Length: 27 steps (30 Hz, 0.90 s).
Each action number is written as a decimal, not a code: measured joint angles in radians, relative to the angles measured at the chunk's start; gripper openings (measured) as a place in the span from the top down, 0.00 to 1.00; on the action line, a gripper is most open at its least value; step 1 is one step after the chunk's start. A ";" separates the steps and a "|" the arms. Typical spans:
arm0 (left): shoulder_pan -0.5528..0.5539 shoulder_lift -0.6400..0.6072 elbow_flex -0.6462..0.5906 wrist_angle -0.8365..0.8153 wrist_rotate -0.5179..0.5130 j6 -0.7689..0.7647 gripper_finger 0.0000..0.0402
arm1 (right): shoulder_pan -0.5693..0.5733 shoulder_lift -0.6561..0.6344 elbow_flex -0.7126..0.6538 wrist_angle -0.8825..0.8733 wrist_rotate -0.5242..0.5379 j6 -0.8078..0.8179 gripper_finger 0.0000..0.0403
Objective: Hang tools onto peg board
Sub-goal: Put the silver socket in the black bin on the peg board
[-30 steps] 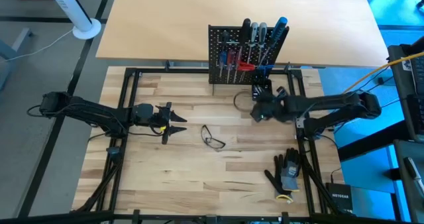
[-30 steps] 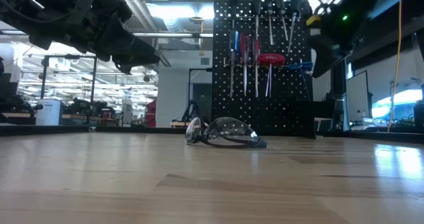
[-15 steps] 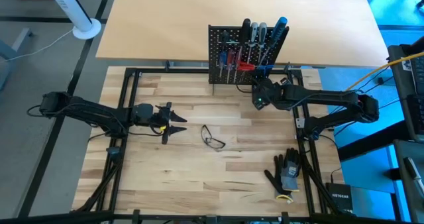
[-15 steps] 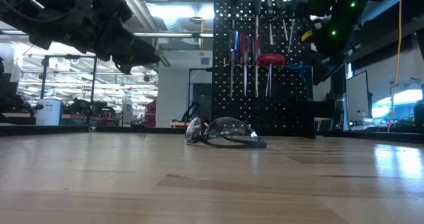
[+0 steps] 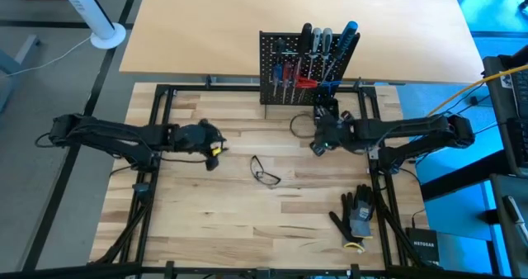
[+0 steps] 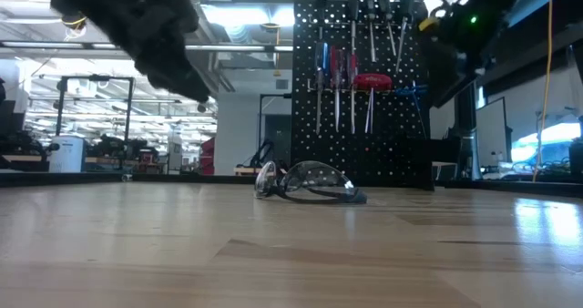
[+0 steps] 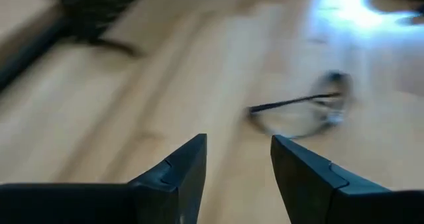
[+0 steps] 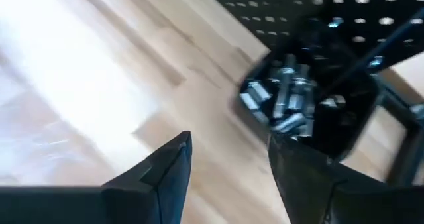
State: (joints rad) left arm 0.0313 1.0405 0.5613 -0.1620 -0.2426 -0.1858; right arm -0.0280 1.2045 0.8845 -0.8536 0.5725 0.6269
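1. The left pincer (image 5: 216, 146) hangs over the left half of the table (image 5: 206, 229), well apart from the peg board (image 5: 280, 48); it is released, jaws spread with nothing between them. Its wrist view looks toward the safety glasses (image 5: 265, 172), which lie flat mid-table.
2. The tools (image 5: 318, 52) hang in a row on the peg board, shafts down, at the table's far edge; judged, most of the hanging is done.
3. The right pincer (image 5: 317, 141) sits just in front of the board's foot, jaws apart and empty. Its wrist view shows a small black cup (image 8: 311, 108) of metal bits by the board.
4. The black gloves (image 5: 356, 217) lie at the near right, untouched.
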 joint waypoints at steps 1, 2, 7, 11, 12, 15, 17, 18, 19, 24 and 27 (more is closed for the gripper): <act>0.004 0.000 0.041 -0.077 -0.049 -0.021 0.60 | 0.032 0.000 0.000 0.007 0.009 0.021 0.51; 0.011 0.000 0.079 -0.150 -0.096 -0.042 0.60 | 0.064 0.000 0.000 0.019 0.019 0.040 0.51; 0.076 0.000 0.235 -0.449 -0.282 -0.106 0.60 | 0.225 0.000 0.000 0.136 0.094 0.109 0.52; 0.197 0.000 0.287 -0.560 -0.331 -0.132 0.60 | 0.335 0.006 -0.001 0.275 0.167 0.110 0.52; 0.237 0.004 0.291 -0.575 -0.331 -0.134 0.60 | 0.359 0.009 -0.004 0.312 0.185 0.109 0.52; 0.369 0.029 0.292 -0.615 -0.328 -0.121 0.60 | 0.421 0.011 -0.028 0.418 0.247 0.098 0.52; 0.452 0.058 0.292 -0.634 -0.304 -0.110 0.60 | 0.454 0.012 -0.049 0.464 0.280 0.095 0.52; 0.491 0.074 0.292 -0.638 -0.293 -0.090 0.60 | 0.468 0.012 -0.058 0.474 0.295 0.095 0.52; 0.524 0.092 0.292 -0.638 -0.289 -0.071 0.60 | 0.480 0.013 -0.067 0.494 0.307 0.095 0.52; 0.667 0.195 0.334 -0.652 -0.282 -0.012 0.60 | 0.522 0.043 -0.108 0.598 0.377 0.094 0.52; 0.735 0.272 0.382 -0.681 -0.282 0.013 0.60 | 0.519 0.071 -0.120 0.633 0.386 0.079 0.52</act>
State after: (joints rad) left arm 0.7660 1.3127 0.9433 -0.8430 -0.5248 -0.1725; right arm 0.4914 1.2756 0.7649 -0.2210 0.9582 0.7061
